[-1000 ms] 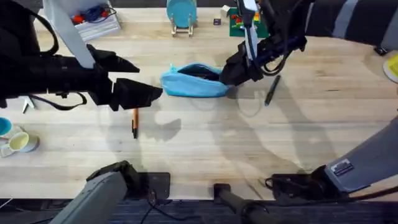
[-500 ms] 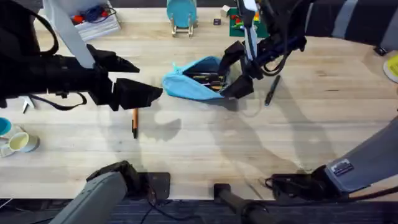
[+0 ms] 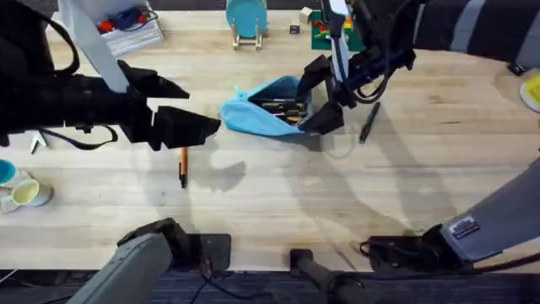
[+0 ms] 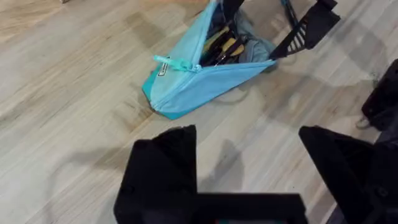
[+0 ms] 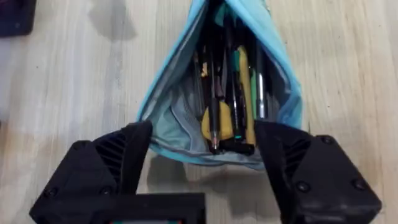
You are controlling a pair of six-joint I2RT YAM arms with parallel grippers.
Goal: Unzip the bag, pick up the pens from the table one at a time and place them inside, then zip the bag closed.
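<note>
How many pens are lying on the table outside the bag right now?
2: an orange pen below the left gripper, and a dark pen right of the bag. Others may be hidden.

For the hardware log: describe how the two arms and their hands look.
Both arms are black with pale grey link covers. The left hand has broad, angular matte black fingers. The right hand has black fingers with ribbed inner faces, screw heads on the finger bases, and a black cable looping beside it. A small white label sits on the right arm's grey link.
</note>
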